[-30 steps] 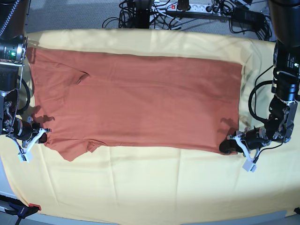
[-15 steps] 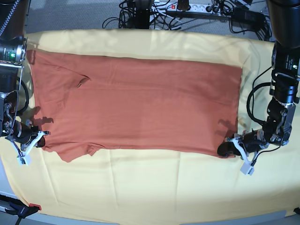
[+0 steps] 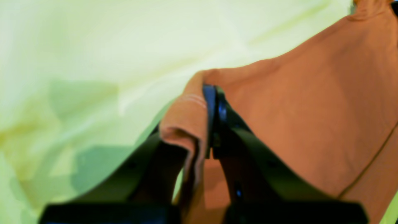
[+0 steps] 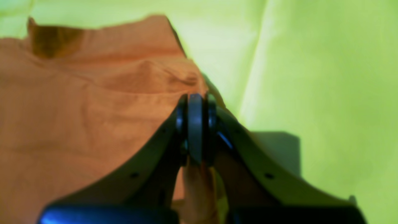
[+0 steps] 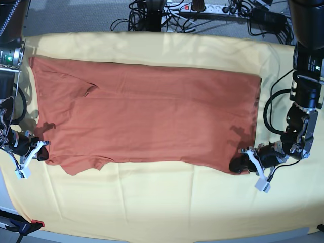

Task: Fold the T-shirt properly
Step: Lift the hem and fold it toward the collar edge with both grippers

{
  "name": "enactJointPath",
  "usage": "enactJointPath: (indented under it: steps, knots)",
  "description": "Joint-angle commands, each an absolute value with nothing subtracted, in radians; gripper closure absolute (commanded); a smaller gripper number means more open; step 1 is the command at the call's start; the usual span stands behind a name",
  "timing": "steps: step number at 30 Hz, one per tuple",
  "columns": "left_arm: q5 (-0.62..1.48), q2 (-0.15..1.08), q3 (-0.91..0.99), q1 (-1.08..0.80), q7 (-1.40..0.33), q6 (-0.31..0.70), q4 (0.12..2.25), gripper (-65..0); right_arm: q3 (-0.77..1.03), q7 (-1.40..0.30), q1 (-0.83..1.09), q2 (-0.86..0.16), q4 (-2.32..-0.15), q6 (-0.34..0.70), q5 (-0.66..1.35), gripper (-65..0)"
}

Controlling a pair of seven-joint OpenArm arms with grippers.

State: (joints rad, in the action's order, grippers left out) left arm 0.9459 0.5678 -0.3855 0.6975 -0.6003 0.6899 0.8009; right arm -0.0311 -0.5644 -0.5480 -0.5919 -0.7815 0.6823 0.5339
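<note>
Rust-orange T-shirt (image 5: 147,116) lies spread flat across yellow cloth (image 5: 167,202) covering surface, neck end at base view's left. Left end effector (image 5: 243,163) clamped shut on shirt's near hem corner; wrist view shows fabric pinched between pads. Right end effector (image 5: 36,151) likewise closed on near sleeve-side edge of shirt. Step in hand, by appearance: lifting near edge for lengthwise fold. Advice: raise both corners together, keep edge taut and level, carry toward shirt's far edge, avoid dragging yellow cloth along.
</note>
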Motion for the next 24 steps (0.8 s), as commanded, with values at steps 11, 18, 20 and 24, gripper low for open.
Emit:
enactJointPath:
  steps: [11, 18, 20, 24]
  knots:
    - [0.939, 0.622, -0.233, 0.514, -0.583, 0.698, 1.068, 0.0, -0.025, -0.538, -0.42, -0.669, -1.03, 0.698, 0.55, 0.0]
    - [0.939, 0.691, -0.156, 0.454, -0.583, 0.698, 1.179, 0.0, -0.025, -0.537, -0.421, -0.682, -1.047, 0.698, 0.551, 0.0]
    - [0.948, 0.701, -0.155, 0.456, -0.583, 0.698, 1.182, 0.0, -0.025, -0.533, -0.421, -0.682, -1.047, 0.698, 0.562, 0.0]
    - [0.951, 0.703, -0.155, 0.455, -0.583, 0.698, 1.188, 0.0, -0.025, -0.534, -0.421, -0.682, -1.047, 0.698, 0.577, 0.0]
